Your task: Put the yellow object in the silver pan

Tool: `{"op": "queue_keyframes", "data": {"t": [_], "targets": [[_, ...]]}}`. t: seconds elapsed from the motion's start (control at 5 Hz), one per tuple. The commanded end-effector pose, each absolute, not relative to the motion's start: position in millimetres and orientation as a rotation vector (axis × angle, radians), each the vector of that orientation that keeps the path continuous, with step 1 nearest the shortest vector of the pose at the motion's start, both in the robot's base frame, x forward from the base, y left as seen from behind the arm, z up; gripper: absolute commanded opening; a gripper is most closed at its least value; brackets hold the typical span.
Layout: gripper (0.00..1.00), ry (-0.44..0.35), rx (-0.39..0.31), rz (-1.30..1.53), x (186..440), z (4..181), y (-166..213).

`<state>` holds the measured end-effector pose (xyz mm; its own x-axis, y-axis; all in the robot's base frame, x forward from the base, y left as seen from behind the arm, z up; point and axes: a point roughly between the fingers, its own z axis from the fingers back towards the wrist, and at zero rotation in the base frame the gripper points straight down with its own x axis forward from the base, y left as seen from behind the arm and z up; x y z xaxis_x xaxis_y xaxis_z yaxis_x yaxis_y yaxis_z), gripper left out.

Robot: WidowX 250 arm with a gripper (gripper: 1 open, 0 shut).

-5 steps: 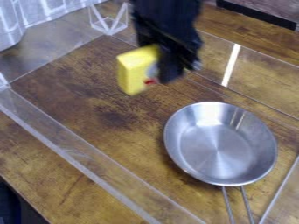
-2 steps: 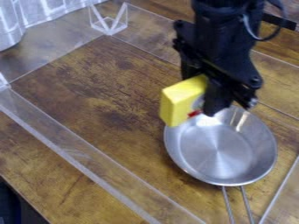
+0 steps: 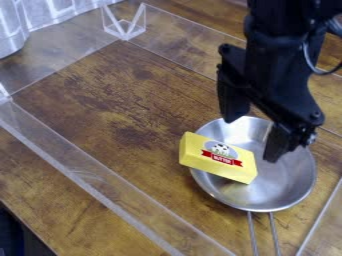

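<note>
The yellow object (image 3: 219, 157) is a small block that lies with its red-and-white label up, across the left rim of the silver pan (image 3: 297, 184) and partly inside it. Nothing holds it. The round, shiny pan sits on the wooden table at the lower right, with its thin handle (image 3: 267, 236) pointing toward the bottom edge. My black gripper (image 3: 254, 125) hangs just above the pan and to the right of the block, pointing steeply down. Its two fingers stand apart, open and empty.
A clear plastic barrier (image 3: 94, 175) runs along the table's left and near edges. A clear triangular stand (image 3: 127, 20) is at the top left. Bare wooden table (image 3: 107, 100) stretches to the left of the pan.
The gripper carried the yellow block rightward and down to the pan, then opened. The block has left the fingers and now lies label-up on the pan's left rim.
</note>
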<state>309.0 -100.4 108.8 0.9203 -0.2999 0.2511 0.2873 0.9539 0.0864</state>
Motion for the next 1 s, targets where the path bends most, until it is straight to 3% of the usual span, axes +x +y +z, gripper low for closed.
{"op": "queue_keyframes", "data": {"t": [0.0, 0.2, 0.8], "targets": [[1.0, -0.298, 0.043, -0.325, 314.0, 104.1, -108.5], [1.0, -0.291, 0.052, -0.323, 314.2, 96.4, -108.6], [1.0, -0.297, 0.049, -0.303, 316.6, 104.7, -106.8]]}}
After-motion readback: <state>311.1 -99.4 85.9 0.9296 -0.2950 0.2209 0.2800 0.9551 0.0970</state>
